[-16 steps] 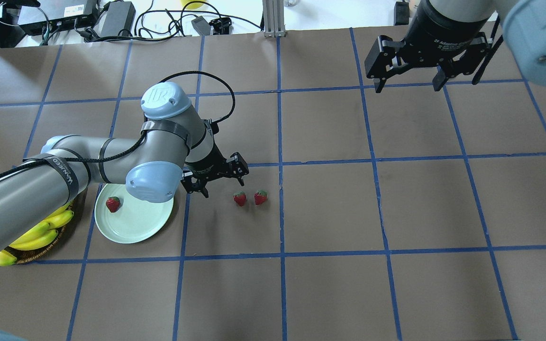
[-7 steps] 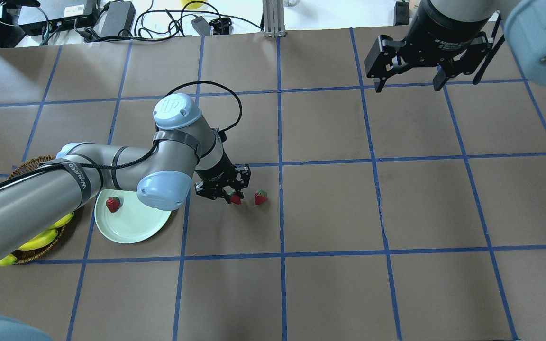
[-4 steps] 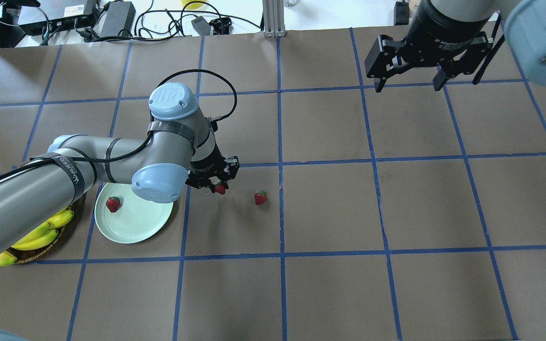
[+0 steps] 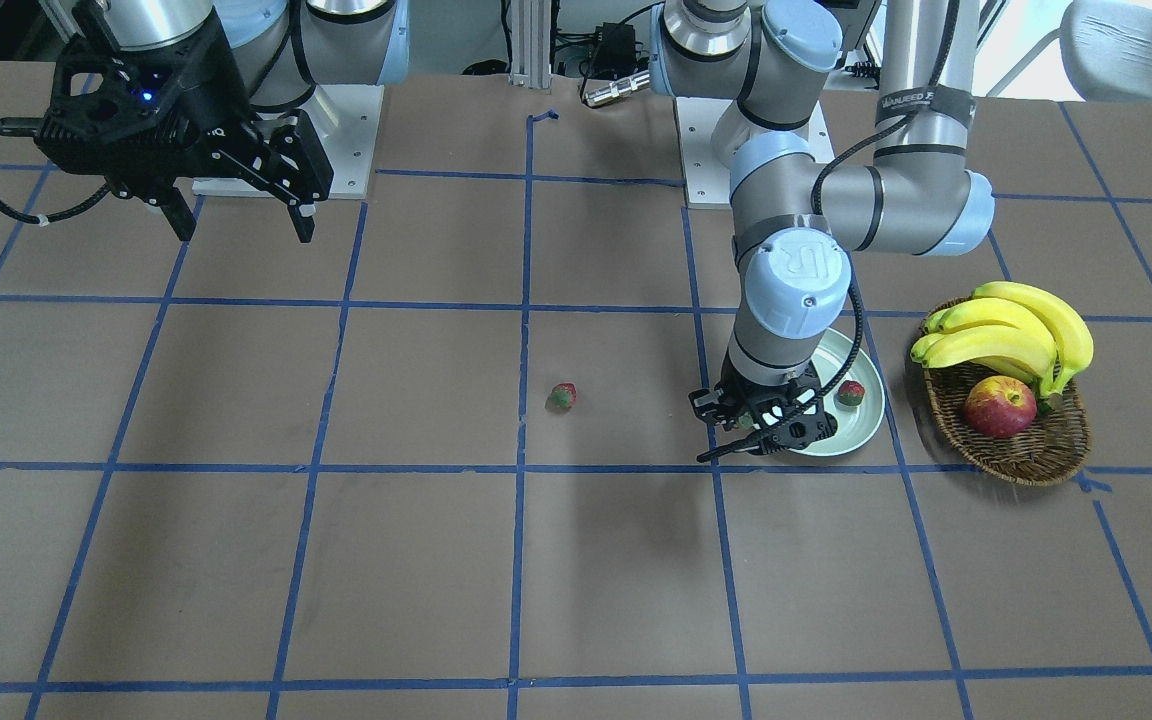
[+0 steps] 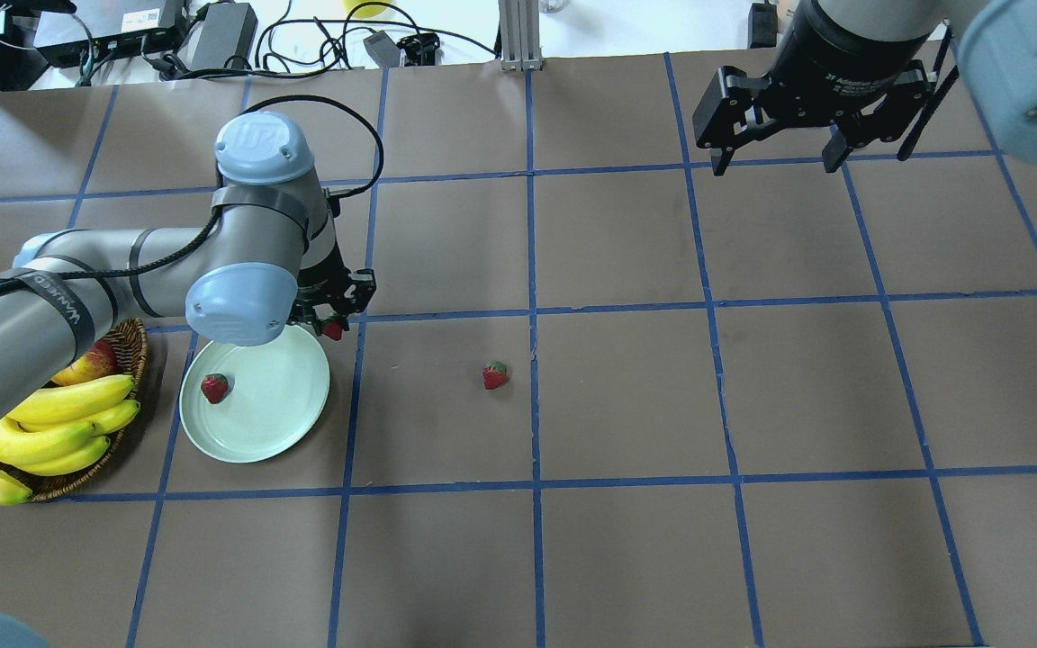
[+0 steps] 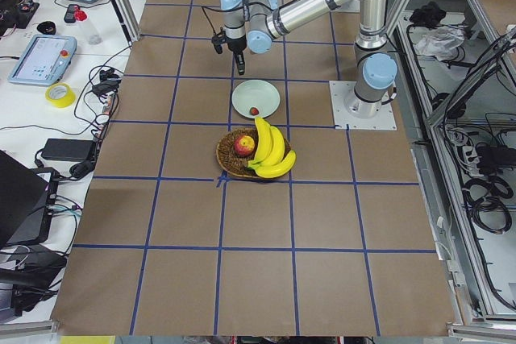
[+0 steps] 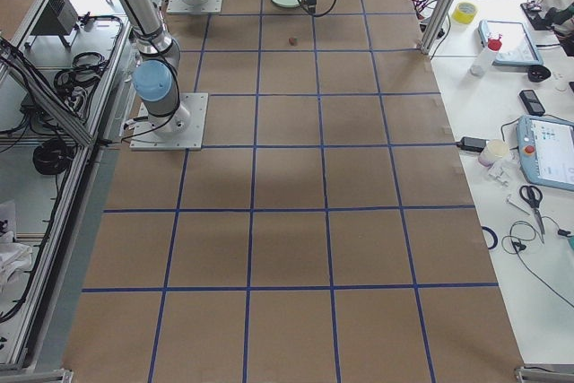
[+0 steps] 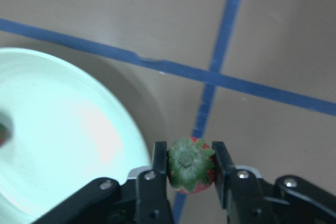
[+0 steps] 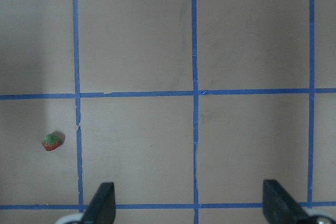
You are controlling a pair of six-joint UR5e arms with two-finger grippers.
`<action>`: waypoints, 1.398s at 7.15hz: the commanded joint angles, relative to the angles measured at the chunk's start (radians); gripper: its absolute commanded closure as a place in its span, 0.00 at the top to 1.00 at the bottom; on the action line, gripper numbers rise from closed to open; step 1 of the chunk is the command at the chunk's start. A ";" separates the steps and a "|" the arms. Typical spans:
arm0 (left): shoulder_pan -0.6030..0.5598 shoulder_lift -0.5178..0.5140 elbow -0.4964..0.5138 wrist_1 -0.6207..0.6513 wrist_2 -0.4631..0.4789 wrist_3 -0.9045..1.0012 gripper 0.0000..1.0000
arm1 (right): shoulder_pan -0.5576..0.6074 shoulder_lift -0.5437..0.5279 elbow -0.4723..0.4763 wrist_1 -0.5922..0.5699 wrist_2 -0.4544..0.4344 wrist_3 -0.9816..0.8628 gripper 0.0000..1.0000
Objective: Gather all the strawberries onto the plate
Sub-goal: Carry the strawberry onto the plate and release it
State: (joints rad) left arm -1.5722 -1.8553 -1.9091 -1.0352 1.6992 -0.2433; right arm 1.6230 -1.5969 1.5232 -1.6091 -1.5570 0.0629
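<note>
Left gripper (image 5: 331,319) clamps a small red, green-capped strawberry (image 8: 190,166); the round pale-mint plate (image 8: 63,129) lies just beside it.

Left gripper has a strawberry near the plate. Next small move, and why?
Probably shift the left gripper sideways until it is over the plate before opening: the wrist view shows the clamped strawberry just outside the rim, above blue tape.

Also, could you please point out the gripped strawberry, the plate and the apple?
gripped strawberry (image 8: 190,165), left wrist view, its green cap.
plate (image 5: 266,425), overhead view, bare inner surface.
apple (image 4: 999,408), front-facing view, its red middle.
</note>
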 commanded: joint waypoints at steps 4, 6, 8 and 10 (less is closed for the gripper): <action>0.106 0.022 -0.063 -0.079 0.051 0.165 0.99 | 0.000 0.000 0.000 0.000 0.000 0.000 1.00; 0.097 0.030 -0.056 -0.074 0.043 0.164 1.00 | 0.000 0.000 0.000 0.001 0.000 0.000 1.00; 0.039 0.050 -0.044 -0.069 0.027 0.147 1.00 | 0.002 0.000 0.000 0.002 0.000 0.000 1.00; -0.086 0.057 0.002 -0.068 -0.038 0.118 1.00 | 0.002 0.000 0.000 0.002 0.000 0.000 1.00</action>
State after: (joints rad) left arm -1.5882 -1.8024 -1.9366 -1.1042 1.7006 -0.1032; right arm 1.6236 -1.5969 1.5232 -1.6076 -1.5570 0.0636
